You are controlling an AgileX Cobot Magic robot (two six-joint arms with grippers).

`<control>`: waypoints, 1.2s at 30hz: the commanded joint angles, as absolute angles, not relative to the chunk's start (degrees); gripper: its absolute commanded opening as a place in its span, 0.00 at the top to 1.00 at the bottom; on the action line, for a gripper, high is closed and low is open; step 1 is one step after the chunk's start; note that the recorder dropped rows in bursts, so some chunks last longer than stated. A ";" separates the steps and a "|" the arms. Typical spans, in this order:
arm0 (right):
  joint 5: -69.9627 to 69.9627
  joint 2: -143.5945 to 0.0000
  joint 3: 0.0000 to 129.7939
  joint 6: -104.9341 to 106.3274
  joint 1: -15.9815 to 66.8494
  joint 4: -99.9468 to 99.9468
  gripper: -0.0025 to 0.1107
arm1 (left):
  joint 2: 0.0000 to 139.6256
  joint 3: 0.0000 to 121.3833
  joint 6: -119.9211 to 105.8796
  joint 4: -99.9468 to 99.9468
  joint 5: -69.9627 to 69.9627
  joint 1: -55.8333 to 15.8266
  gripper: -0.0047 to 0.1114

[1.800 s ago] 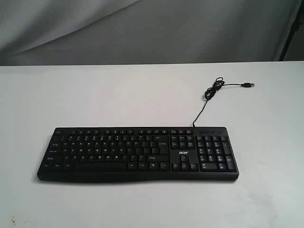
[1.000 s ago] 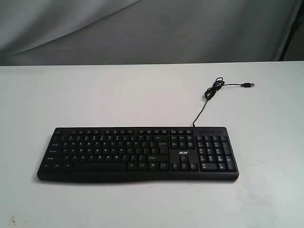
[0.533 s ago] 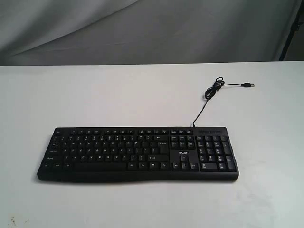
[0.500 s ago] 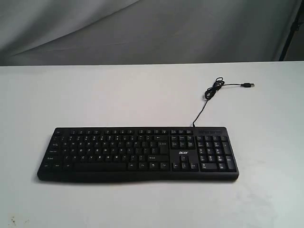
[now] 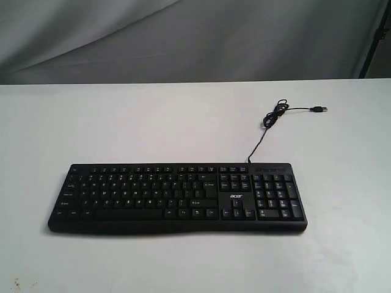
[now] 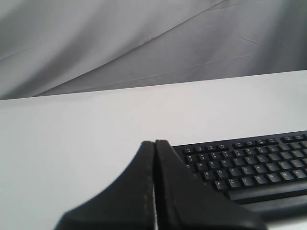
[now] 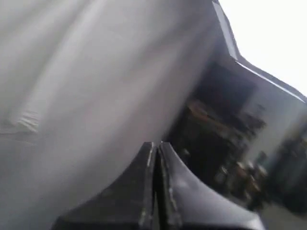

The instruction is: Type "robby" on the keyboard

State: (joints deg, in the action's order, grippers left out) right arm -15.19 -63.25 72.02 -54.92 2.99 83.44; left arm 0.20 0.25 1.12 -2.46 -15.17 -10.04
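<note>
A white table [image 5: 153,122] is filling most of the exterior view, with a grey draped backdrop [image 5: 183,36] hanging behind it. The keyboard [image 5: 177,196] is lying flat on the near half of the table, its long edge running across the view and its number pad [image 5: 278,195] sitting at the right end. Its thin black cable [image 5: 259,143] is leaving the back edge near that end, looping once and ending in a plug [image 5: 317,109] that is lying loose on the table, joined to nothing in sight. Neither arm is appearing in the exterior view, and nothing is touching or hovering over any key. The left gripper [image 6: 154,143] is showing in its wrist view with its jaws pressed together on nothing, pointing toward the keyboard's left end but touching no key. The right gripper [image 7: 156,143] is likewise holding its jaws together and empty; its view is blurred and is taking in only backdrop and a dark cluttered area, with no keyboard in it. Judging from this arrangement, the typing is not yet starting: all five keystrokes, r, o, b, b and y, are seeming to remain, and bringing a closed tip over the first key is looking like the step in hand
</note>
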 commanded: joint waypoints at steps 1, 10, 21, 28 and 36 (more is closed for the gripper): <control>-31.50 -68.48 81.07 -10.34 2.61 32.54 0.98 | 0.00 0.00 1.28 -2.74 -14.84 -10.36 0.96; -54.75 -84.29 91.37 45.00 2.92 -36.34 0.98 | 0.00 0.00 1.28 -2.74 -14.84 -10.36 0.96; -44.07 -92.39 76.35 54.87 11.14 -33.57 0.98 | 0.00 0.00 1.28 -2.74 -14.84 -10.36 0.96; -44.48 -98.71 76.45 59.48 23.05 -35.66 0.98 | 0.00 0.00 1.28 -2.74 -14.84 -10.36 0.96; -40.66 -106.13 79.52 61.80 37.02 -37.03 0.98 | 0.00 0.00 1.28 -2.74 -14.84 -10.36 0.96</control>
